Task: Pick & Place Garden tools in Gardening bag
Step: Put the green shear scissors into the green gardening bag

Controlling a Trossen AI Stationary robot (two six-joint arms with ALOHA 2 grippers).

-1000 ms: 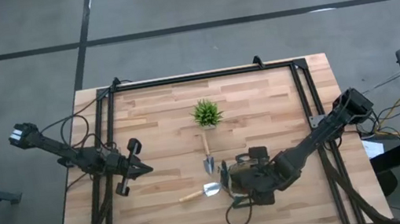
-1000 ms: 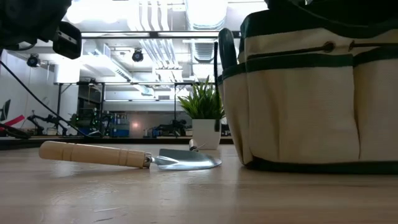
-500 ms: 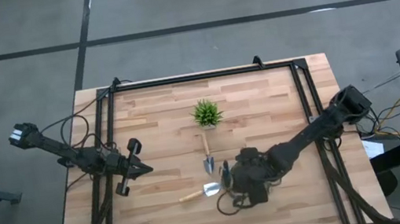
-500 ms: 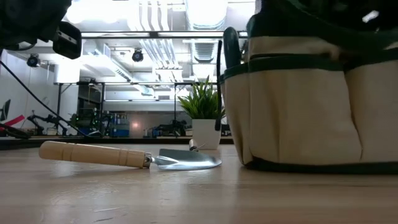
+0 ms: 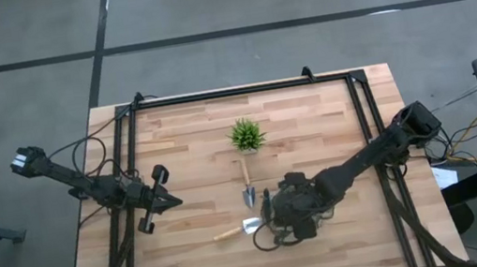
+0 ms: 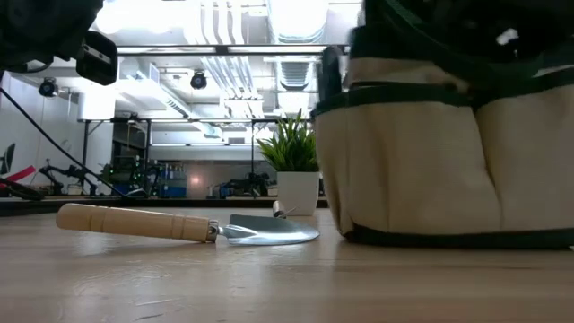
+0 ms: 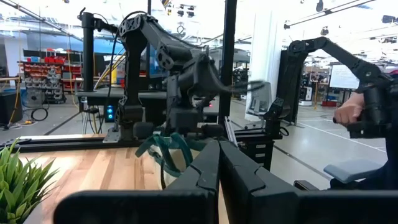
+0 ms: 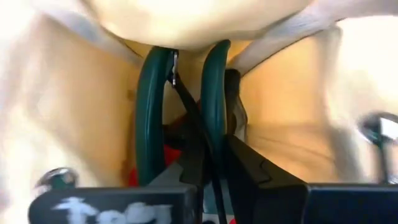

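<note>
The olive-tan gardening bag (image 5: 276, 215) (image 6: 430, 152) stands on its base at the table's near middle. My right gripper (image 5: 295, 208) reaches down into the bag's mouth and is shut on green-handled pruning shears (image 8: 148, 106). A red item (image 8: 171, 152) lies beneath them. One wooden-handled trowel (image 5: 232, 232) (image 6: 179, 224) lies flat left of the bag. Another trowel (image 5: 247, 187) lies between the bag and the plant. My left gripper (image 5: 168, 201) (image 7: 217, 163) is shut and empty near the table's left side. My right gripper has one green handle of the shears (image 8: 214, 106) between its two fingers (image 8: 249, 165). The fingers come from above, down into the bag, and lie roughly along the handle. The shears stand inside the bag; what their lower end rests on is hidden.
A small spiky green potted plant (image 5: 246, 135) (image 6: 291, 166) stands at the table's middle, beyond the trowels. A black frame rail (image 5: 242, 90) runs along the far edge and down both sides. Bare wood lies between the left gripper and the trowels.
My right gripper has gone toward the table's left edge, inside the bag's mouth. The bag has slid a little left with it, closer to the flat trowel, and its top has leaned. The trowels, the plant and my left arm have kept still.
</note>
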